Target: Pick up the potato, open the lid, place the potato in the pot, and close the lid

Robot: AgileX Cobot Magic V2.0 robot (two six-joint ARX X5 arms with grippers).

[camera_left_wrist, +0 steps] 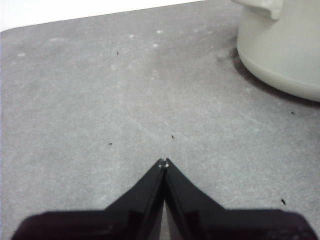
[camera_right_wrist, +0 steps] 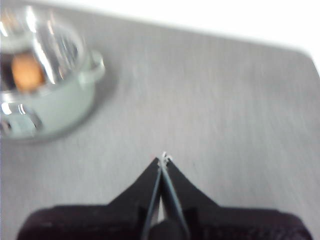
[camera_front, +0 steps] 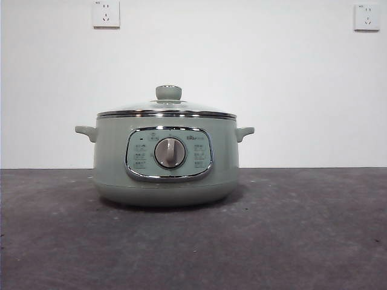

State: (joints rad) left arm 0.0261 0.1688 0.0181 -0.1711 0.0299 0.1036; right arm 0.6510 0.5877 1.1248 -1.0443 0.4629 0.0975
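Inside the lidded pot, potato orientation is blurred.

left end effector closed, right end effector closed, both empty

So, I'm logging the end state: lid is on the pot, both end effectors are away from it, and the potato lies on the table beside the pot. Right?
Not quite. The potato is inside the pot, seen through the glass lid in the right wrist view. The rest holds.
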